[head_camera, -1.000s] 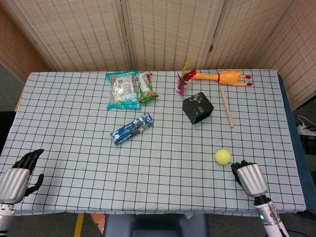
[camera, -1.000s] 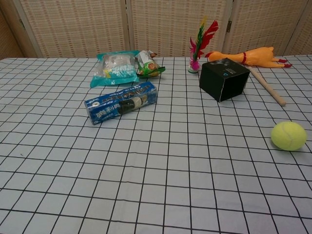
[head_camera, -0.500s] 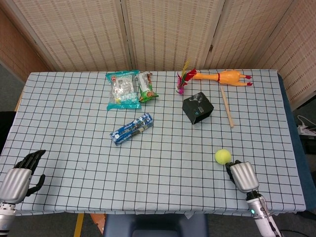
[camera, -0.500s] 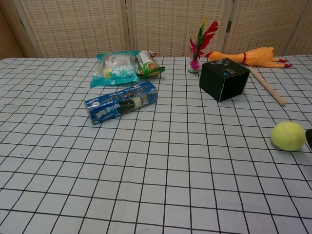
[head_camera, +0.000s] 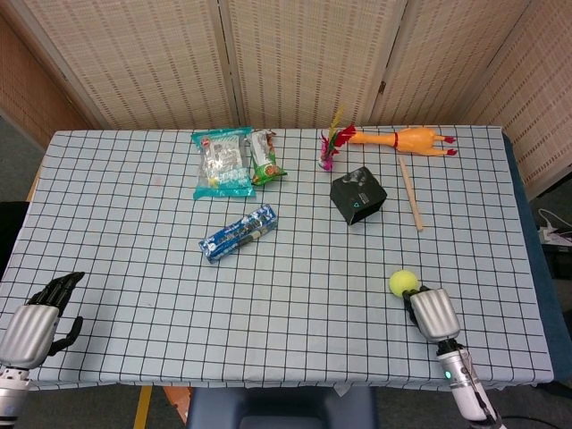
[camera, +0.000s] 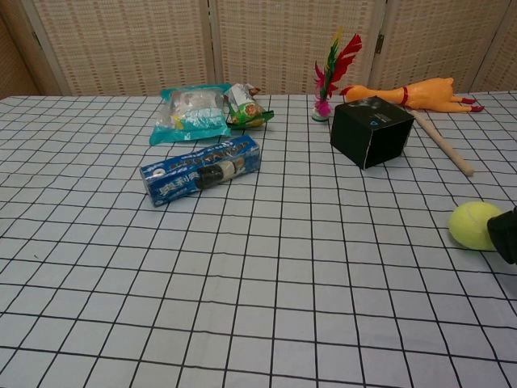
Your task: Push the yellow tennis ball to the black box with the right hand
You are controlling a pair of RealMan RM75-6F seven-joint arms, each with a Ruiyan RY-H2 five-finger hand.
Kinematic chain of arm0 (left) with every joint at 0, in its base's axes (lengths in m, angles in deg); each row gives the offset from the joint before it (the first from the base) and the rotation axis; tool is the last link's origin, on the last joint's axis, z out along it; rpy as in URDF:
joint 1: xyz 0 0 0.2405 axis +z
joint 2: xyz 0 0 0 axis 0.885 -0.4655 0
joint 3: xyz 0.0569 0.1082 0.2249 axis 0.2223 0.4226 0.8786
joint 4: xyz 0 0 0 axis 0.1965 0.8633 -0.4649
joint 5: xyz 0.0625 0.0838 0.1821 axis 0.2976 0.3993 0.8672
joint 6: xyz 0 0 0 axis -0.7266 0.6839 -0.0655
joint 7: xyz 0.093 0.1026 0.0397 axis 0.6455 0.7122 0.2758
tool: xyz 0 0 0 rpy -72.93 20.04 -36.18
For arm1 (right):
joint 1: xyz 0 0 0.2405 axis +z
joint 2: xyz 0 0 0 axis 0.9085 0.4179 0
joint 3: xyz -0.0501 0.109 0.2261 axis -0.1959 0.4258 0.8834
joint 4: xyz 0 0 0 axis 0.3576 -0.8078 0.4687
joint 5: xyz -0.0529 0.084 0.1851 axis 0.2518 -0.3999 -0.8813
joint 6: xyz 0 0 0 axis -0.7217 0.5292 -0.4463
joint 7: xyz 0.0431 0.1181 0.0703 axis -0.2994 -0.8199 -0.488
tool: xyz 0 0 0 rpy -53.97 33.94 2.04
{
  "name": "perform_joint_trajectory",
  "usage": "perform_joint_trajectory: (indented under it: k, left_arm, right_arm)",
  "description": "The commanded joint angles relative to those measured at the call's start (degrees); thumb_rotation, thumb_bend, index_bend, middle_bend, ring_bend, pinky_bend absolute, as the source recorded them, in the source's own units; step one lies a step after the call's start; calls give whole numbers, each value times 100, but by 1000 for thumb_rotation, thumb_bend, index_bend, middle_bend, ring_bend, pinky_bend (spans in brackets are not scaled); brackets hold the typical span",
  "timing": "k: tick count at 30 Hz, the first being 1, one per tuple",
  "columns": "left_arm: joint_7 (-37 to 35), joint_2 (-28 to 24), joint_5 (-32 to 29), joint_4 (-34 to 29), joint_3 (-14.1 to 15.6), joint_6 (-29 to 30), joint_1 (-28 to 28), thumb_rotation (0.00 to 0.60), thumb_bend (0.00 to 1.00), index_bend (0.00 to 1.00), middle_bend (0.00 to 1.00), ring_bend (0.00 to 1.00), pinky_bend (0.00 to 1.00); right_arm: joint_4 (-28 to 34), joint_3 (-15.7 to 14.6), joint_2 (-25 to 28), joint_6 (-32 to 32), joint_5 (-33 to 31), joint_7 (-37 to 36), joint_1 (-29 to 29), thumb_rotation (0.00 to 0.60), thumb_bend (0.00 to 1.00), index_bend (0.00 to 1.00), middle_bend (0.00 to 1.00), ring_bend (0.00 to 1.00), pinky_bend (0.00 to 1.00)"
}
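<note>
Head view: a round yellow tennis ball lies on the checked tablecloth, well apart from the black cardboard box, toward the near edge. The silver right hand sits just near-right of the ball, touching or nearly so; its finger spread cannot be told. The left hand hovers far from the box, dark fingers slightly apart, holding nothing.

Chest view: the ball sits near-right of the box, dark right fingertips against it.

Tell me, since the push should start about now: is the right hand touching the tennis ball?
Cannot tell. In both views the right hand meets the tennis ball with no visible gap, but neither shows contact plainly.
</note>
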Motion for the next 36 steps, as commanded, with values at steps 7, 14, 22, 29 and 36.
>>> perform_joint_trajectory:
  k: [7, 14, 22, 29, 36]
  left_arm:
    - [-2, -3, 3, -3, 10, -11, -5, 600, 476, 76, 85, 101, 315]
    - [-2, -2, 4, 4, 14, -18, -10, 600, 477, 76, 85, 101, 316]
    - [-19, -1, -6, 18, 15, -36, -19, 600, 477, 76, 85, 101, 318]
    - [5, 3, -3, 17, 30, -72, -33, 600, 477, 75, 85, 101, 319]
    - [16, 1, -15, 14, 34, -95, -41, 600, 477, 76, 86, 101, 319]
  right_arm:
    - [-475, 118, -355, -58, -33, -261, 236, 600, 995, 926, 764, 633, 874]
    - [-887, 248, -642, -174, -120, -489, 459, 600, 996, 927, 764, 633, 874]
    - [-1622, 348, -1070, -157, -94, -551, 751, 600, 996, 926, 764, 633, 873]
    - [-2061, 464, -1324, -172, -182, -671, 954, 600, 996, 926, 764, 633, 873]
    - [-2454, 588, -1492, -265, -310, -746, 1154, 600, 995, 926, 764, 633, 873]
